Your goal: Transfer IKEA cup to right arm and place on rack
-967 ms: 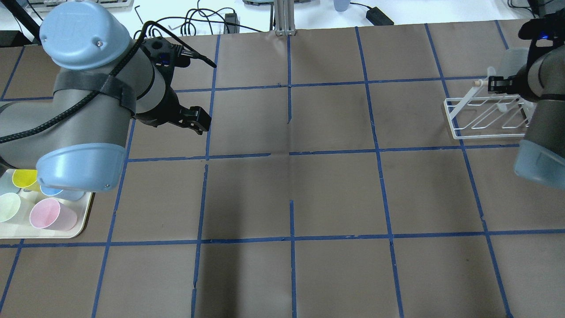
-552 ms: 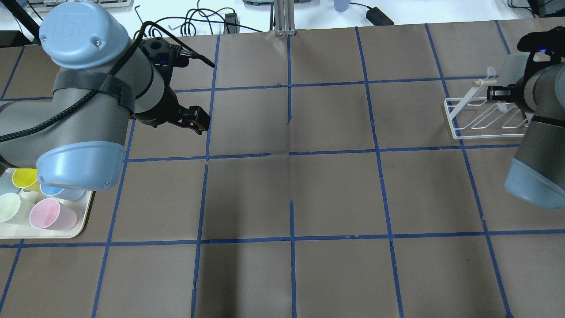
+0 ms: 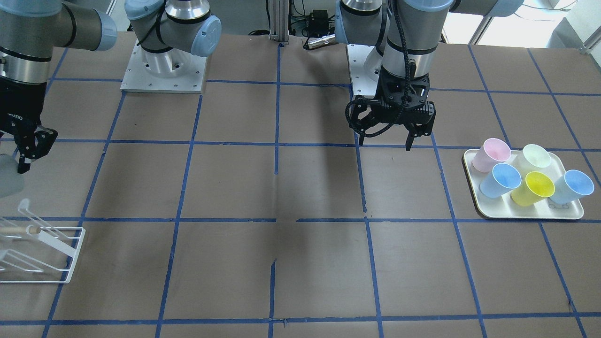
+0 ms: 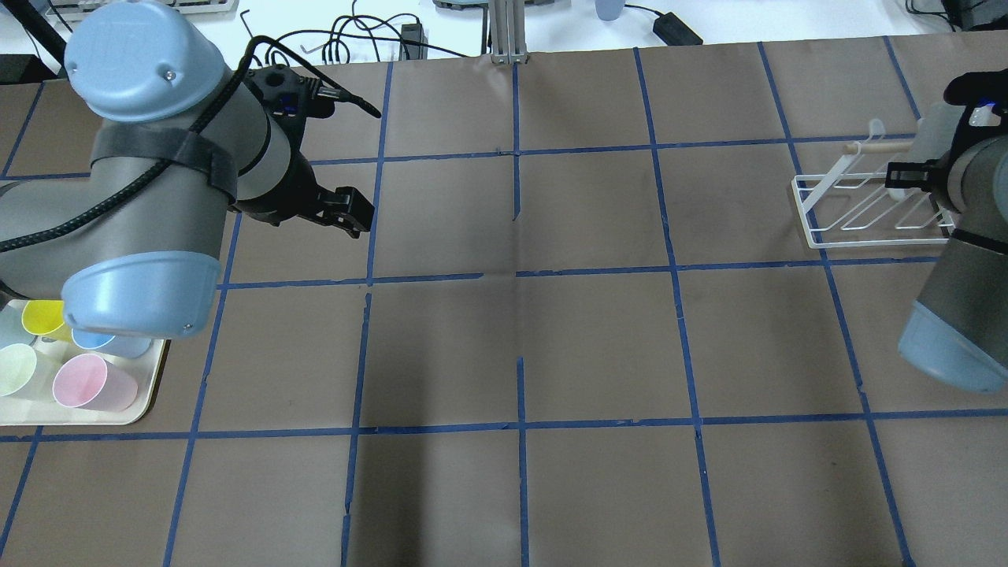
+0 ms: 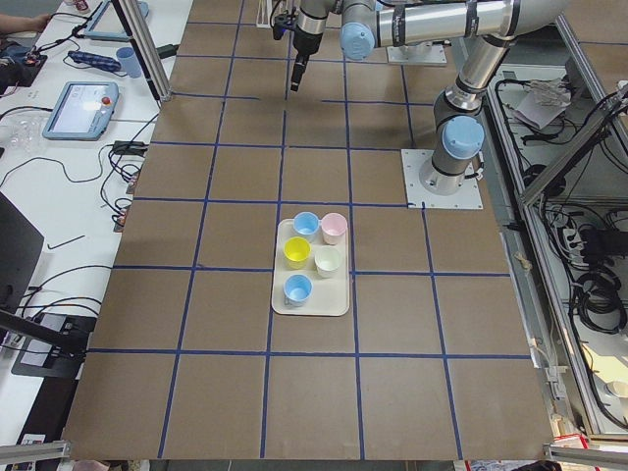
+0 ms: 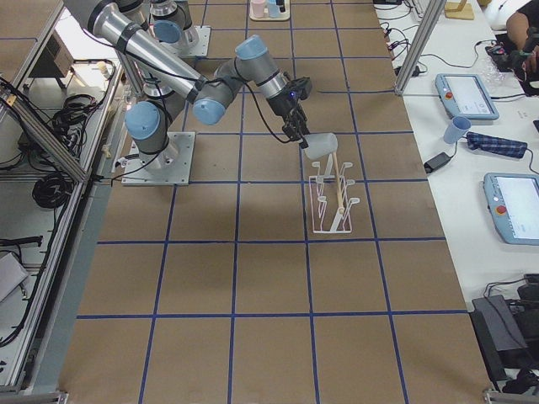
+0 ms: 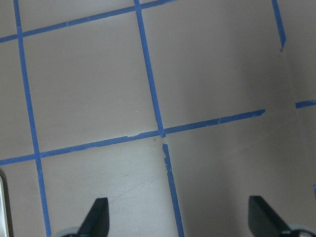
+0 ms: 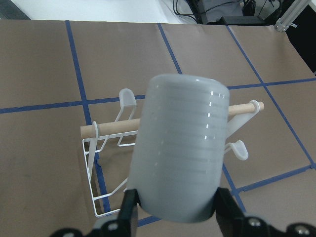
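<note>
The handover looked finished. The right claw [image 8: 177, 210] pinched the IKEA cup [image 8: 180, 153] above the rack [image 6: 330, 204] at the far right of the counter [image 4: 598, 346], seemingly just clear of its wooden rod [image 8: 108, 129]. The left claw [image 3: 386, 140] hung spread and empty over bare counter. Placing was the step in hand, and it called for lowering the cup onto a prong before letting go.

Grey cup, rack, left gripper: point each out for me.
IKEA cup [image 8: 180, 148], right wrist view, middle of its side wall.
rack [image 8: 111, 128], right wrist view, on its wooden rod.
left gripper [image 3: 386, 141], front-facing view, midway between open fingertips.
</note>
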`<state>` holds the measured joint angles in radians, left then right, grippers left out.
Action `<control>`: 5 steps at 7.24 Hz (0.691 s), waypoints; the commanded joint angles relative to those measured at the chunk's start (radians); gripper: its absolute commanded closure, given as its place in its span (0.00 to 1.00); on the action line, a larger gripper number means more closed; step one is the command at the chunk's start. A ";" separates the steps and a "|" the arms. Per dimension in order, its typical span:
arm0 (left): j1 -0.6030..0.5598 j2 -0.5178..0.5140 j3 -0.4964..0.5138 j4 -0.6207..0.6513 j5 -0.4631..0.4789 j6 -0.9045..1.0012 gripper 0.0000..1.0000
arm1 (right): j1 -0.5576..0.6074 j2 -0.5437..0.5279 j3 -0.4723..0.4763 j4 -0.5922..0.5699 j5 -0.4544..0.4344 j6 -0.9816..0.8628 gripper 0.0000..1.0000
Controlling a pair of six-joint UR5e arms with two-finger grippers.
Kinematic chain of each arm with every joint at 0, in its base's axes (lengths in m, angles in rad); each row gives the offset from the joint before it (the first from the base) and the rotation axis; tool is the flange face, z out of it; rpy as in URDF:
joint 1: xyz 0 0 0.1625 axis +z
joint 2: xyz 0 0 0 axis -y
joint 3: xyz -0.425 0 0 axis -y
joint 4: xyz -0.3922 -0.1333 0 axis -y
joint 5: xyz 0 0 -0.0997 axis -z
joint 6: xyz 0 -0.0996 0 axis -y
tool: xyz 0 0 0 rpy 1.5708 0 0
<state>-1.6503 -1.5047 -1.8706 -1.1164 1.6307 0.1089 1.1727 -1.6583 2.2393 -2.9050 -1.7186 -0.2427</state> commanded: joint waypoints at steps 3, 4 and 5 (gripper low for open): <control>0.001 0.000 -0.001 0.003 0.000 0.000 0.00 | -0.002 0.006 0.066 -0.148 0.003 -0.006 0.92; 0.001 0.000 -0.002 0.001 0.000 -0.002 0.00 | -0.001 0.008 0.075 -0.157 0.007 -0.006 0.93; 0.004 0.000 0.008 -0.005 -0.003 -0.002 0.00 | -0.002 0.061 0.071 -0.198 0.007 -0.006 0.94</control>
<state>-1.6480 -1.5048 -1.8700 -1.1162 1.6299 0.1079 1.1711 -1.6397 2.3087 -3.0661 -1.7136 -0.2486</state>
